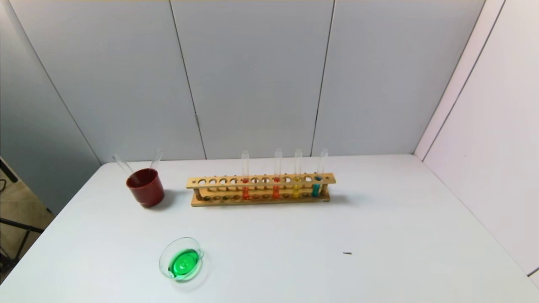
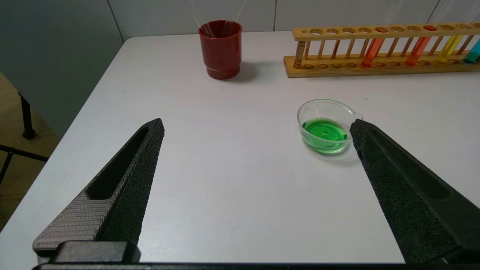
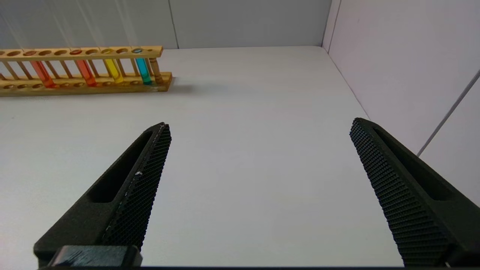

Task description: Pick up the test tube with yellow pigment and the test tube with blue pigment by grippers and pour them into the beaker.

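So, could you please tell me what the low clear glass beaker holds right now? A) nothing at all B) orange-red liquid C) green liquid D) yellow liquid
C: the low clear glass beaker has a pool of green liquid at its bottom, seen in both the head view and the left wrist view, standing alone on the white table nearer the robot than the wooden test tube rack.

One high view, two low wrist views.
Head camera looks down the worktop (image 1: 379, 219) toward 12 o'clock; both wrist cameras skim low, sharing the rack (image 2: 375, 63).
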